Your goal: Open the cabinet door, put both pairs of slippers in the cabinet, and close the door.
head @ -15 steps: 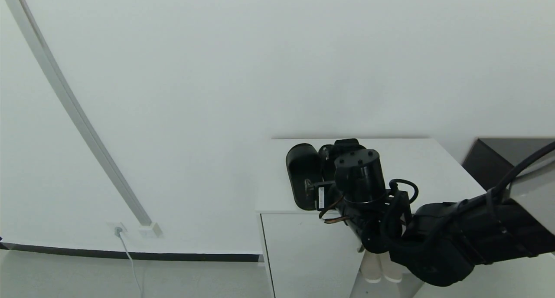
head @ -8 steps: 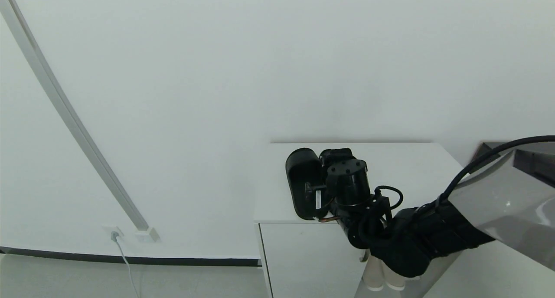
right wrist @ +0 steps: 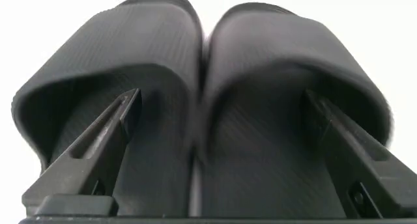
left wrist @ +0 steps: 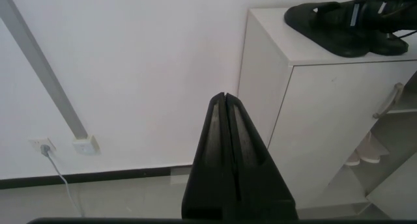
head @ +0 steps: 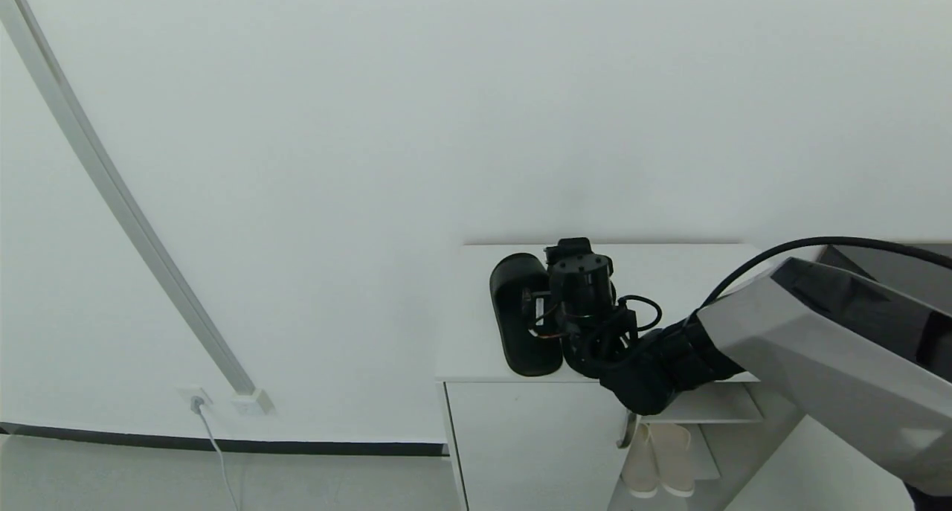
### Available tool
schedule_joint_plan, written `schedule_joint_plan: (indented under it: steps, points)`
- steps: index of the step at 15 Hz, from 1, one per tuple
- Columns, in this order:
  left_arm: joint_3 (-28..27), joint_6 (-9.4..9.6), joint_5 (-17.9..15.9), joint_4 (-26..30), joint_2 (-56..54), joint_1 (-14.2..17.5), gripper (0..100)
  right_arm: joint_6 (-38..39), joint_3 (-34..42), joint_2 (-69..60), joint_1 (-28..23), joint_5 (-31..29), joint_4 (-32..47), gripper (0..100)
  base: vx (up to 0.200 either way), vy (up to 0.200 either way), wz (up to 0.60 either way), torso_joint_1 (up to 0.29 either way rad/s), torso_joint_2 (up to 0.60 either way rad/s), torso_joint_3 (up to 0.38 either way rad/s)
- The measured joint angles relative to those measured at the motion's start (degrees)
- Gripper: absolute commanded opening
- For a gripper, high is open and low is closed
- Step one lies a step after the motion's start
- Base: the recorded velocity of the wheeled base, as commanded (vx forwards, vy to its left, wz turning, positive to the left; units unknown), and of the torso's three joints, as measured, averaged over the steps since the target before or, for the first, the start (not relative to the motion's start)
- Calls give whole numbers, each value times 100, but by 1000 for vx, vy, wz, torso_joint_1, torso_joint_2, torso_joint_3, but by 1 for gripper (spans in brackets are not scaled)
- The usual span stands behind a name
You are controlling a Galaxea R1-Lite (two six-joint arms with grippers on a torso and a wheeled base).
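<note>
The black slippers (head: 524, 317) lie on top of the white cabinet (head: 692, 273), right of centre and low in the head view. Your right gripper (right wrist: 221, 100) is spread wide, one finger under each strap, not yet pinching. An uneven squeeze could catch one slipper and knock the other off the edge. White slippers (head: 658, 459) sit inside, below. Your left gripper (left wrist: 225, 103) is pressed closed. Since a second ago, the right arm has pushed farther over the top.

A pair of dark ribbed slippers (right wrist: 260, 61) sits touching side by side across the frame's centre, the right gripper (right wrist: 221, 97) spread wide, one finger (right wrist: 98, 146) under each strap
</note>
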Motion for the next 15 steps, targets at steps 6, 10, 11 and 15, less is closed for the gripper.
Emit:
schedule_joint_plan:
  steps: [6, 10, 11, 15]
  points:
    - [0, 0, 2, 0, 0, 0, 0, -169, -540, 400, -15, 22, 90, 0, 0, 0, 0, 0, 0, 0]
    - [0, 0, 0, 0, 0, 0, 0, -156, -510, 408, -20, 16, 66, 0, 0, 0, 0, 0, 0, 0]
    - [0, 2, 0, 0, 0, 0, 0, -156, -477, 386, -20, 20, 63, 0, 0, 0, 0, 0, 0, 0]
    - [0, 4, 0, 0, 0, 0, 0, -154, -30, 20, 54, 104, 95, 0, 0, 0, 0, 0, 0, 0]
